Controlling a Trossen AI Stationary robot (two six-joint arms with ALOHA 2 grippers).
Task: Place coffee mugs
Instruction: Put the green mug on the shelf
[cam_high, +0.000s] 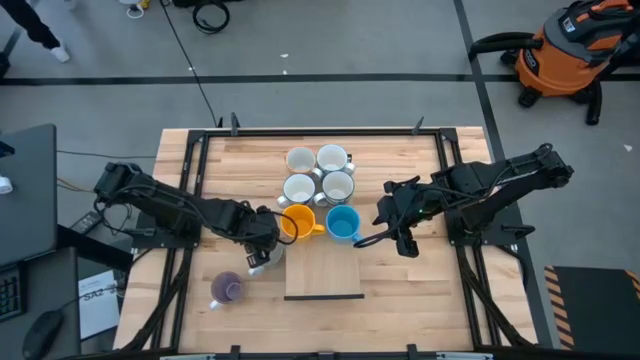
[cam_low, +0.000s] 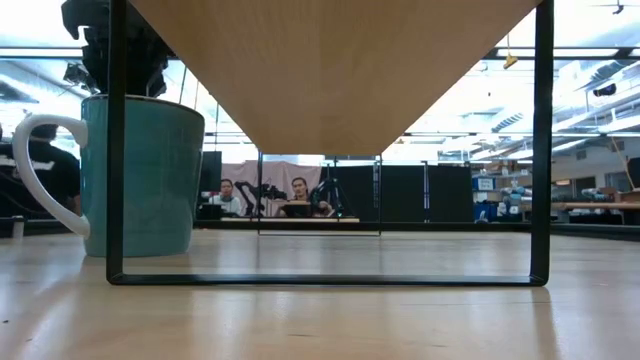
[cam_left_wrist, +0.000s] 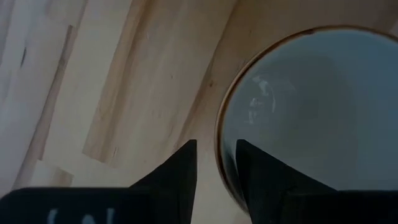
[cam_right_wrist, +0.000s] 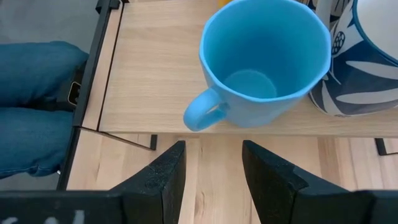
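Note:
My left gripper (cam_high: 262, 250) (cam_left_wrist: 214, 146) is open around the rim of a teal-grey mug with a white handle (cam_high: 258, 266) (cam_low: 140, 175), which stands left of a small wooden riser. My right gripper (cam_high: 374, 238) (cam_right_wrist: 211, 146) is open, just right of the bright blue mug (cam_high: 343, 224) (cam_right_wrist: 264, 59), whose handle points at it. The blue mug and the yellow-orange mug (cam_high: 297, 222) stand on their bases side by side. Several white mugs (cam_high: 318, 172) are clustered behind them. The purple mug (cam_high: 228, 290) stands alone near the table's near left. My left gripper straddles the teal-grey mug's rim (cam_left_wrist: 222, 134), one finger inside the mug (cam_left_wrist: 258, 180) and one outside (cam_left_wrist: 177, 174). The fingers come from above, pointing down. The mug is upright, and in the low view its base seems to rest on the table.
A wooden riser on a thin black frame (cam_high: 325, 270) (cam_low: 545, 150) stands at the table's near middle, right beside the teal-grey mug. A white mug with a dark blue leaf pattern (cam_right_wrist: 351, 81) touches the blue mug's far side. People sit in the room behind (cam_low: 300, 195). Blue cloth (cam_right_wrist: 37, 106) shows beyond the table's edge.

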